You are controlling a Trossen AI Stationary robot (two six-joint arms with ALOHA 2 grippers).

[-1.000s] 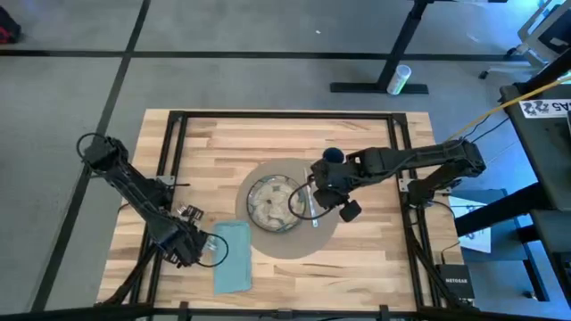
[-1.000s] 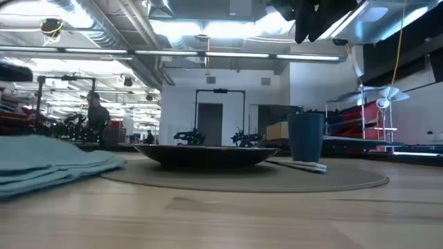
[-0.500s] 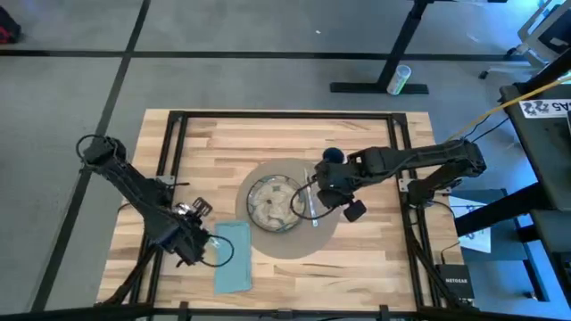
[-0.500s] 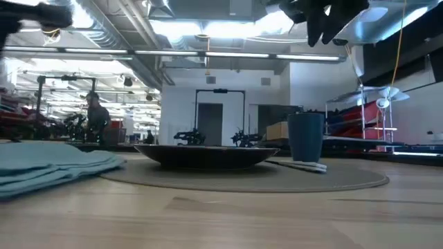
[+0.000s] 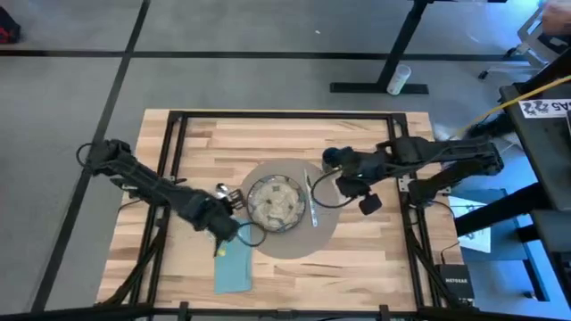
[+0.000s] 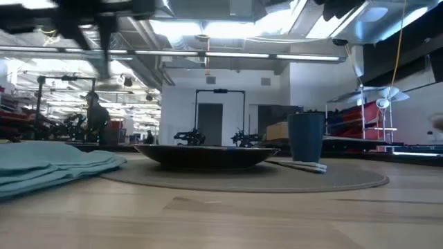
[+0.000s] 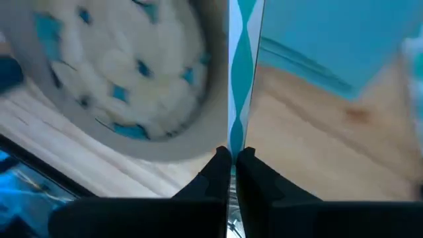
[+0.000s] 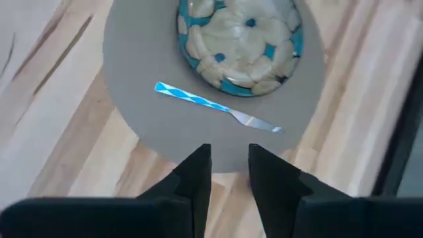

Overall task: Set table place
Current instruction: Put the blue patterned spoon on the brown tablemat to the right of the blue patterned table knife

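A speckled plate (image 5: 277, 203) sits on the round grey placemat (image 5: 326, 234) on the wooden table (image 5: 384, 259). One piece of cutlery with a blue patterned handle (image 8: 218, 106) lies on the mat to the plate's right. The dark-blue cup (image 5: 332, 157) stands at the mat's far right rim. The teal napkin (image 5: 234, 272) lies near the front edge. My left gripper (image 5: 230, 234) hovers between plate and napkin, shut on a second patterned piece of cutlery (image 7: 241, 66). My right gripper (image 8: 229, 168) is open at the mat's right edge, holding nothing. My left gripper pinches the cutlery between its two fingers. The piece runs on straight ahead of the fingers, in line with them, over the gap between plate and napkin. The fingers have the metal end.
A black metal frame (image 5: 178, 134) runs over the tabletop, just inside its edges. In the low view the cup (image 6: 305, 136) stands behind the cutlery on the mat (image 6: 297, 164). Bare wood lies along the far edge and at the near right.
My left gripper has risen and gone from the napkin's left side toward the plate, now standing over the napkin's far end. My right gripper has drawn back from beside the plate toward the table's right edge.
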